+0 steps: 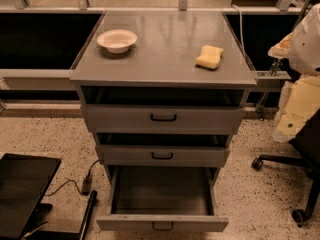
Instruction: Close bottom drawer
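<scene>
The bottom drawer [162,223] of the grey metal cabinet [162,74] is pulled far out toward me. Its deep grey tray [162,189] looks empty, and its small black loop handle [162,227] sits at the middle of the flat front. The middle drawer [162,155] and the top drawer [162,117] each stand slightly out, with a dark gap above them. My gripper is open and partly in view. Its white and pale yellow parts show at the right edge, well above and to the right of the bottom drawer.
A white bowl [117,40] and a yellow sponge [209,57] lie on the cabinet top. A black office chair base [300,184] stands on the speckled floor at the right. A black panel [22,194], a cable [75,183] and a black pole [86,216] lie at the lower left.
</scene>
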Controlling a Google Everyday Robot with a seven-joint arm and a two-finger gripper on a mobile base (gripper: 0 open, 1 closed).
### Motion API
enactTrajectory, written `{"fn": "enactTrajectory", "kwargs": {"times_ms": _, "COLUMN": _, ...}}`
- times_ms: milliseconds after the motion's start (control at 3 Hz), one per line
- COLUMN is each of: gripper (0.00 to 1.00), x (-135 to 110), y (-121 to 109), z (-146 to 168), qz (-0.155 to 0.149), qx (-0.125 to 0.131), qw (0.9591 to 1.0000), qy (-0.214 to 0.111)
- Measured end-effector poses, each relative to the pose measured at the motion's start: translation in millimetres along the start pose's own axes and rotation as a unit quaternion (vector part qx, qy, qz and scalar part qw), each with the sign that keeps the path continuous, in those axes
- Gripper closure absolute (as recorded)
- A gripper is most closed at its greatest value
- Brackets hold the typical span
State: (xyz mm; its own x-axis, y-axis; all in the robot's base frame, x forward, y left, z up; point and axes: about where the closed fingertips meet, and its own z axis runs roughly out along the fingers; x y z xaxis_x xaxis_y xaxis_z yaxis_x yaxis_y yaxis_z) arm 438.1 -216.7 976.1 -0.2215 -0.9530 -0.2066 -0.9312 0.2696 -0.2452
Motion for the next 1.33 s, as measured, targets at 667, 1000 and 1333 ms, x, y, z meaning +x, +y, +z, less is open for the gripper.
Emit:
{"fn": "enactTrajectory", "kwargs": {"times_ms": 667, "gripper": 0.00, "x": -1, "y": 32, "z": 5, "qz": -0.023, "qx": 0.021, "qw": 0.9987, "qy": -0.040}}
{"fn": "enactTrajectory", "kwargs": {"times_ms": 1000, "gripper": 0.00, "x": 19, "y": 73, "z": 50, "qz": -0.018, "qx": 0.018, "qw": 0.9940, "qy": -0.106}}
{"fn": "enactTrajectory", "kwargs": {"times_ms": 1333, "gripper": 0.00, "x": 43, "y": 109, "z": 114, "qz": 0.016, "qx": 0.011, "qw": 0.9854, "qy": -0.169}}
